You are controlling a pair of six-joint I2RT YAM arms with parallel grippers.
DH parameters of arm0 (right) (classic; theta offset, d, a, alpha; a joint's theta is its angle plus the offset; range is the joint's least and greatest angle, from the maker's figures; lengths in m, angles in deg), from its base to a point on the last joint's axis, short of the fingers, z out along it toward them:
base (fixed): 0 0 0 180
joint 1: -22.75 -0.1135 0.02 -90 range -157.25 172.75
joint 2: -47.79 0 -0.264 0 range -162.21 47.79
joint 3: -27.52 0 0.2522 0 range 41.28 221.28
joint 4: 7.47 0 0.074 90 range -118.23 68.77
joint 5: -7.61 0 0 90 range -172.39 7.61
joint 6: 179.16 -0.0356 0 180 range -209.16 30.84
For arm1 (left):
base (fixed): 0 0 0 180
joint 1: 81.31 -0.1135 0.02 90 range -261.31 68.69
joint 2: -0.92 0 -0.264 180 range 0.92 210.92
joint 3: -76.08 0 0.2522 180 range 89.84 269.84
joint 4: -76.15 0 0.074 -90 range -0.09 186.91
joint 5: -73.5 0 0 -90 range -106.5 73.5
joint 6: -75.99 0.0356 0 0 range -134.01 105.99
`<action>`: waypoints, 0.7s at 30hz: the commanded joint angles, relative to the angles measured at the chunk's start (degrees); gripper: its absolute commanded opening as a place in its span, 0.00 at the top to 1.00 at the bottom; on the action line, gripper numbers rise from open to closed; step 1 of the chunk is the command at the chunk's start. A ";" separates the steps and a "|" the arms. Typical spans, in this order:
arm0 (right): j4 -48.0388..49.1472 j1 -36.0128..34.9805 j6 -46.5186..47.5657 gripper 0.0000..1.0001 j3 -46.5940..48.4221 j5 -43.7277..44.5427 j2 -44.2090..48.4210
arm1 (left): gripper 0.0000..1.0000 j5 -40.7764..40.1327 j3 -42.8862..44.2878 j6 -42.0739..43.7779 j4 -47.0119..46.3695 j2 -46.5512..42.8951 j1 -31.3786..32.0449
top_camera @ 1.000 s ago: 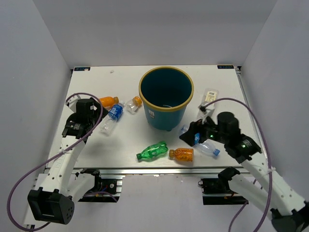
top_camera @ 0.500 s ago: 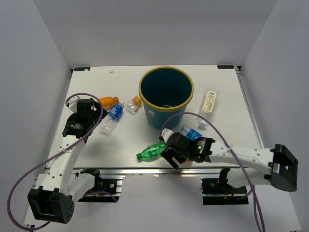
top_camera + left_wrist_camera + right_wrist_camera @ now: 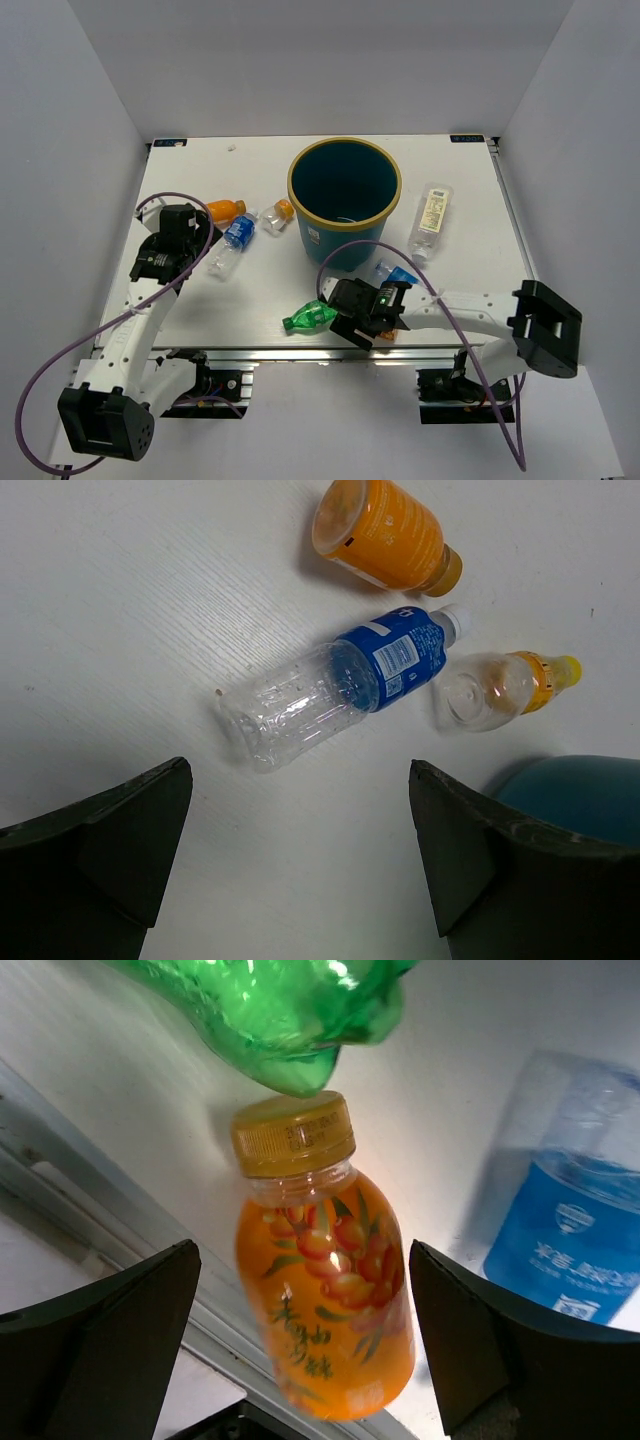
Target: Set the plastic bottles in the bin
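Note:
The teal bin (image 3: 344,215) stands at the table's middle back. My right gripper (image 3: 367,318) (image 3: 300,1300) is open at the front edge, its fingers either side of an orange bottle (image 3: 325,1300) lying with its yellow cap toward a green bottle (image 3: 290,1010) (image 3: 310,317). A clear blue-label bottle (image 3: 575,1230) (image 3: 397,273) lies just right of it. My left gripper (image 3: 172,252) (image 3: 300,870) is open and empty, just short of a clear blue-label bottle (image 3: 340,685). Past that lie an orange bottle (image 3: 385,535) and a small clear yellow-capped bottle (image 3: 500,685).
A clear bottle with a pale label (image 3: 430,215) lies right of the bin. The table's metal front rail (image 3: 120,1230) runs close beside the orange bottle. The bin's wall (image 3: 580,790) shows at the right of the left wrist view.
My right arm has swung from right of the bin down to the front edge, over the orange bottle. The left arm and the bottles have not moved.

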 commanded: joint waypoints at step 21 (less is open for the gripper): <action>10.37 0.87 10.04 0.45 12.00 -25.74 16.72 | 0.02 -1.79 -1.31 0.42 0.88 -2.95 -0.21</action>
